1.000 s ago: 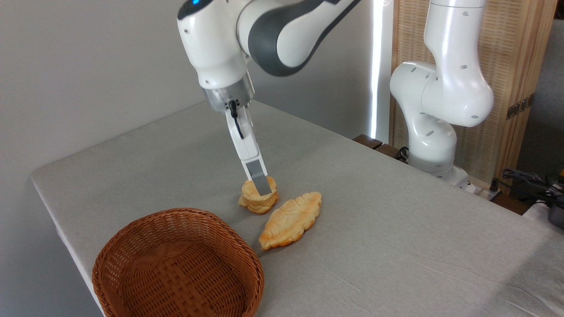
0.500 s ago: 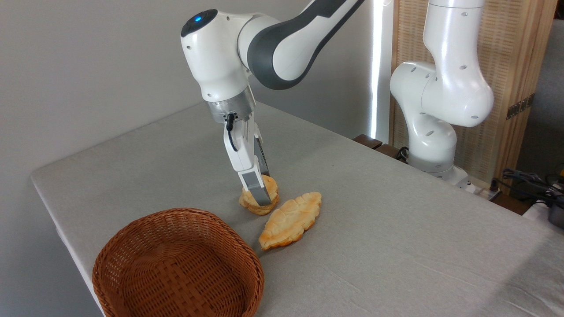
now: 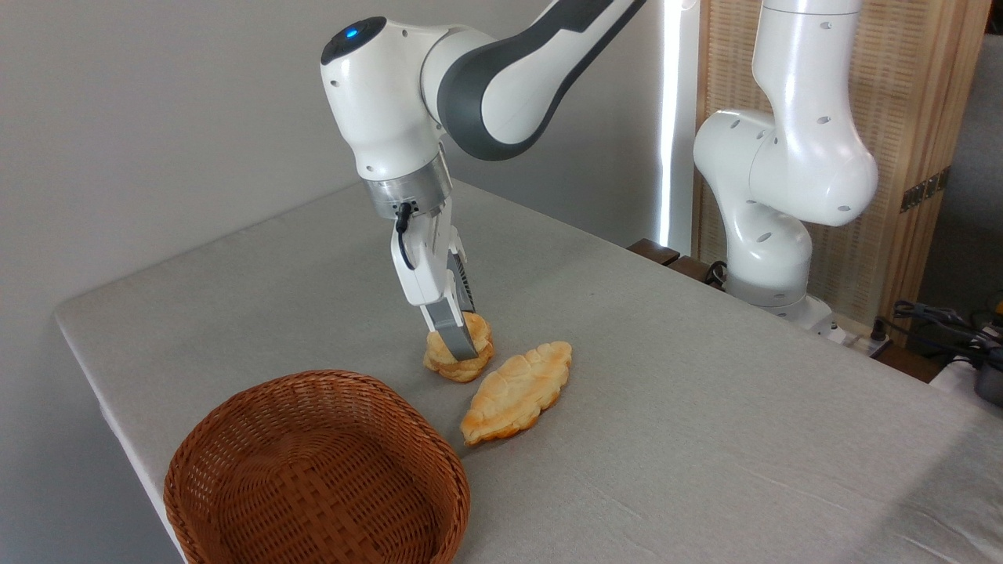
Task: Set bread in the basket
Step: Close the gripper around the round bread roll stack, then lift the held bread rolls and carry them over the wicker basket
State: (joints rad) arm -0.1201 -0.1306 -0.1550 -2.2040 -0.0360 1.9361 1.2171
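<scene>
Bread (image 3: 448, 362): small round layered bun, pale golden, on the grey table (image 3: 705, 407) near its middle, outside the basket.
Gripper (image 3: 462, 341): reaches down at a slant from the white arm (image 3: 439, 86); its grey fingers (image 3: 457, 335) are set on either side of the bun, the near one lying across its front. Whether they squeeze it or only flank it, I cannot tell.
Basket (image 3: 317, 474): round brown wicker bowl at the near left corner of the table, with nothing in it; apart from the bun, toward the camera and to the left.
Pastry (image 3: 517, 392): longer flat leaf-shaped golden piece, just beside the bun on its right, nearly touching it; it does not lie between the bun and the basket.
Background: plain grey wall; wooden slatted screen (image 3: 917, 133) and dark cables (image 3: 940, 321) at far right.
</scene>
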